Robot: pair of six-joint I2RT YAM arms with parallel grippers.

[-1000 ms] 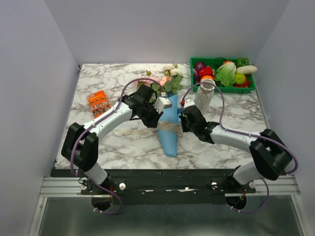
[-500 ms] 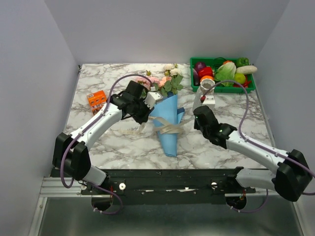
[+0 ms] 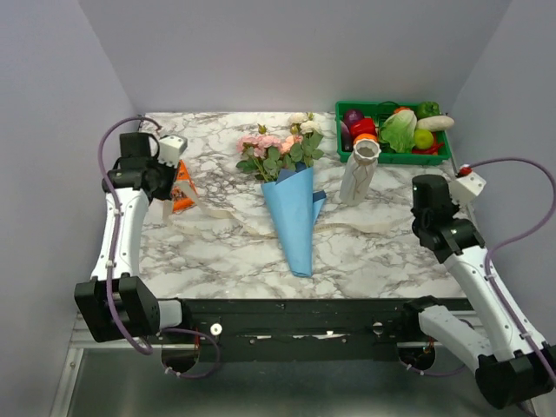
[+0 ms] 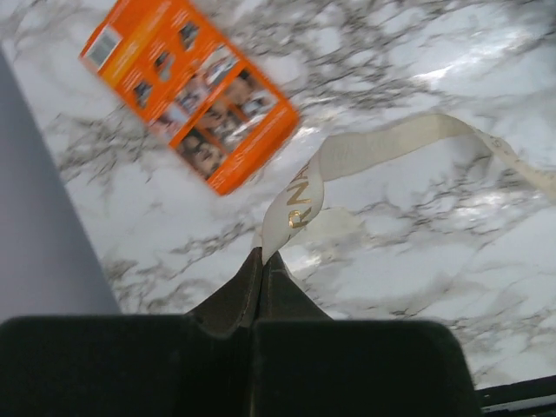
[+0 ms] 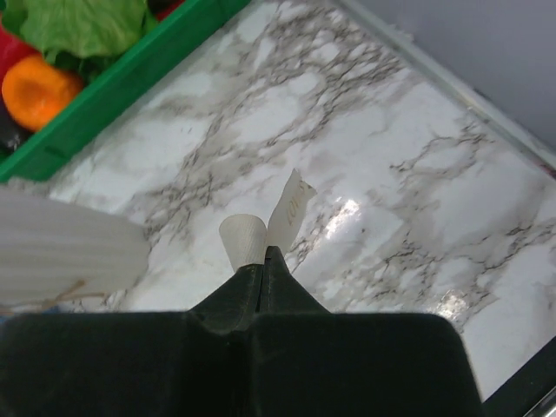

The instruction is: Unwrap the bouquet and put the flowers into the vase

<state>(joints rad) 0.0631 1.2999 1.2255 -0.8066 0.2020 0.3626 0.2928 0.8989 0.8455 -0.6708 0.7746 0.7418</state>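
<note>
The bouquet, a blue paper cone, lies mid-table with its tip toward me. Its pink and cream flowers stick out at the far end. The beige ribbon is loose and stretched flat across the table to both sides of the cone. My left gripper is at the far left, shut on one ribbon end. My right gripper is at the right, shut on the other end. The whitish vase stands upright right of the flowers, and its side shows in the right wrist view.
A green crate of vegetables stands at the back right, just behind the vase; its wall shows in the right wrist view. An orange printed box lies by the left gripper, close to the left wall.
Both arms swung outward from the bouquet, left to the far left and right to the right, drawing the ribbon out flat. The cone no longer shows a tie around it. The left gripper closed.
</note>
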